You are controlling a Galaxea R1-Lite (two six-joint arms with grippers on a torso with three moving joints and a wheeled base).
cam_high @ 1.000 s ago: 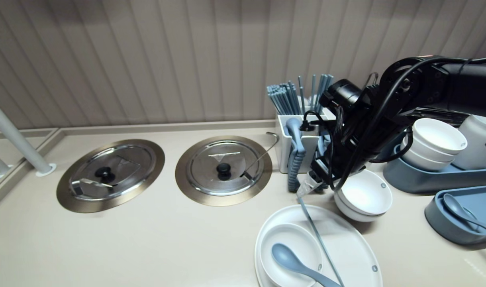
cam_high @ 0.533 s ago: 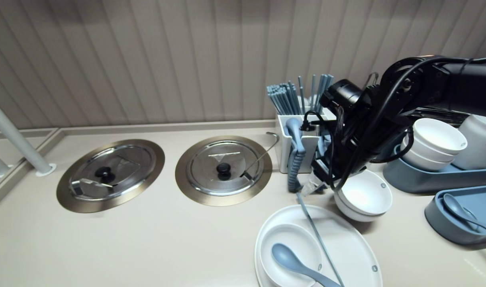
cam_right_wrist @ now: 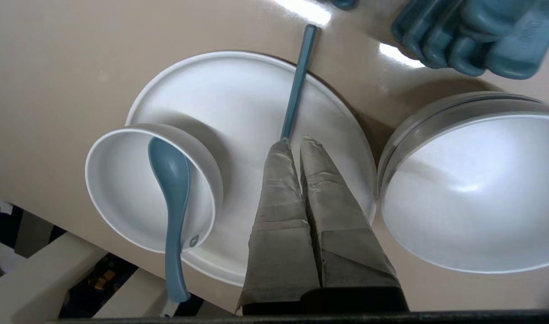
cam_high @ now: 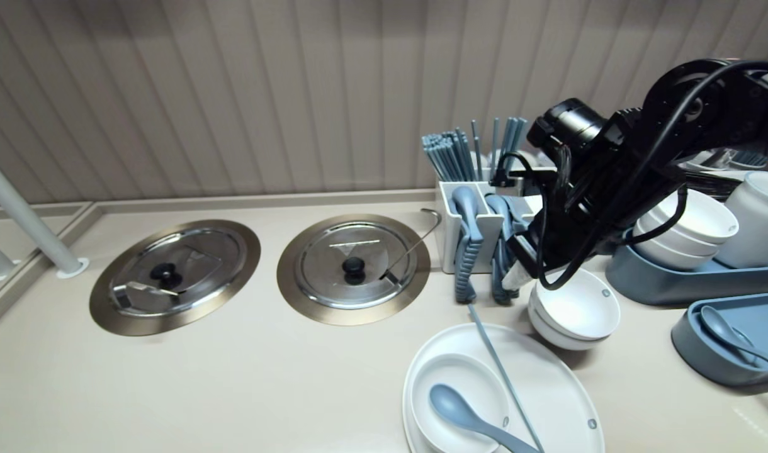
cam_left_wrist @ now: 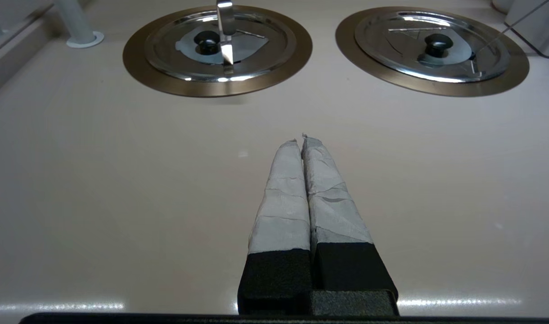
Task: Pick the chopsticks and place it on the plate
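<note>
The right gripper (cam_high: 514, 280) is held above the plate (cam_high: 560, 390), beside the bowls (cam_high: 573, 308), its fingers pressed together on nothing. The chopstick (cam_high: 497, 365) is laid across the plate, one end past the rim on the counter (cam_high: 264, 377). The left gripper (cam_left_wrist: 301, 140) is pressed shut over the counter.

Two round metal lids (cam_high: 353, 269) sit in the surface (cam_high: 264, 390); one white plate (cam_high: 554, 384) bears one small bowl (cam_high: 447, 377), one spoon (cam_high: 463, 412) and one loose chopstick (cam_high: 492, 352). Beside it are a stack of two bowls (cam_high: 576, 308), one holder (cam_high: 448, 242) of bundled chopsticks (cam_high: 450, 154) too many to count, two blue trays (cam_high: 661, 280), one spare spoon (cam_high: 724, 330) and one white jar (cam_high: 758, 217).
</note>
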